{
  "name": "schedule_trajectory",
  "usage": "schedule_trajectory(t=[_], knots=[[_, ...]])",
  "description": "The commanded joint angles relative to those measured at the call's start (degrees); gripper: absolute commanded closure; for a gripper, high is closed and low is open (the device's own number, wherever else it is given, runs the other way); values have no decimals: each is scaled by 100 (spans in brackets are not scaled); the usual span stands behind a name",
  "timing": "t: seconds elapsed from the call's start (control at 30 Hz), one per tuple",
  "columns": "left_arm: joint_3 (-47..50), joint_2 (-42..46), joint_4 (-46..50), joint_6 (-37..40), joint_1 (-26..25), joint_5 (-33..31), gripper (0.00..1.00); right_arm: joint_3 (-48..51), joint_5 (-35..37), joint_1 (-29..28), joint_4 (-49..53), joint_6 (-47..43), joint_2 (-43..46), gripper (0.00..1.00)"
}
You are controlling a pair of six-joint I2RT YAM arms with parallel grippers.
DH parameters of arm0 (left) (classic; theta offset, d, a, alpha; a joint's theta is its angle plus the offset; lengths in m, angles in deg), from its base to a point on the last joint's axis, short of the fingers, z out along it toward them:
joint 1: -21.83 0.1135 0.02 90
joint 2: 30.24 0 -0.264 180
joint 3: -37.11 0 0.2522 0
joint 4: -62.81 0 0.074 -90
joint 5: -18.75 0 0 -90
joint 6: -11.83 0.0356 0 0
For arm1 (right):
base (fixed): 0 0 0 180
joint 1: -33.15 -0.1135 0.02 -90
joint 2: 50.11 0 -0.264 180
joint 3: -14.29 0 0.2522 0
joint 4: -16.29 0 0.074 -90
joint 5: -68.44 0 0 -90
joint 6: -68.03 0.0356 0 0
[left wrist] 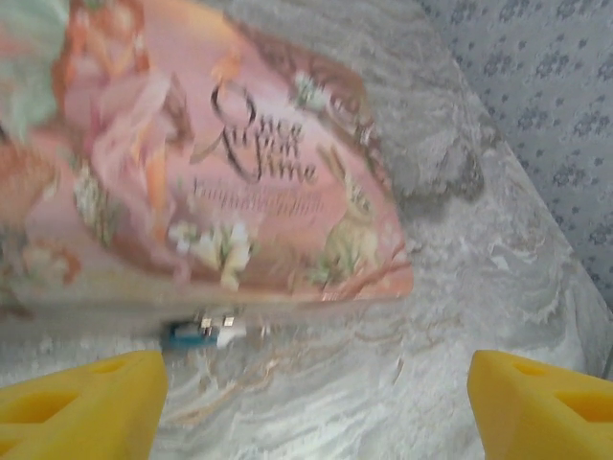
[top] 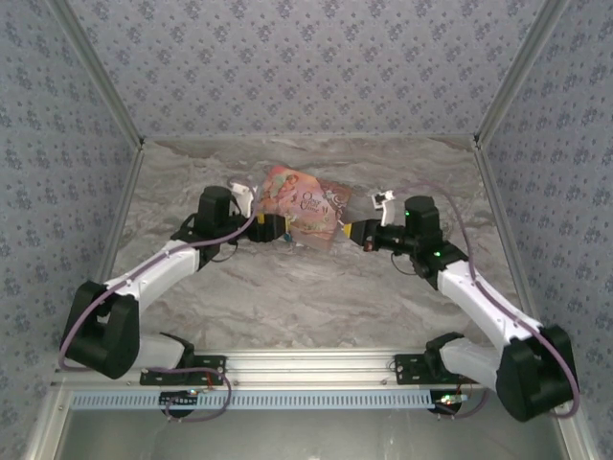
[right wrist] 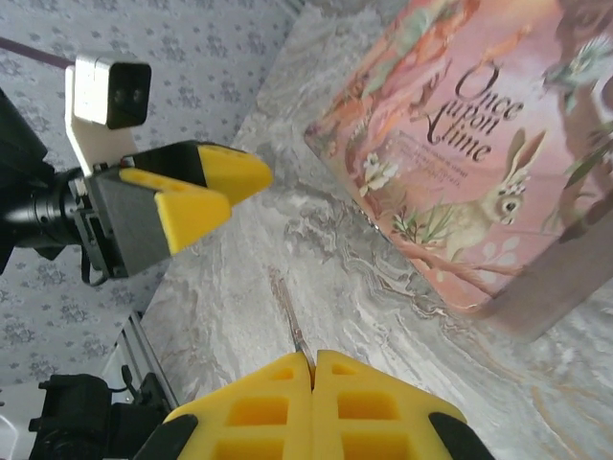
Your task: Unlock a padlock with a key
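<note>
Spotted from the left wrist: tiny blue padlock (left wrist: 204,332) tucked at the near edge of the pink box (left wrist: 239,163) on the tabletop (left wrist: 450,287), left end effector (left wrist: 316,388) spread wide. Seen from the right wrist: right end effector (right wrist: 311,356) pinched together on a thin metal sliver (right wrist: 287,311).

Pink illustrated box (right wrist: 450,163), lid: title "Once upon a time" in dark script. Smaller line beneath title: blurred, not legible.
</note>
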Motion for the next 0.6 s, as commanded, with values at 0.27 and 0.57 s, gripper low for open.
schedule_trajectory(t=[0.27,0.57], knots=[[797,-903,-2218,-679,187,472,18,-1341,100,-405,-690,139,-2162,100],[726,-1634,-2718,-818,62,428,18,-2414,205,-514,-258,-191,-3458,100]])
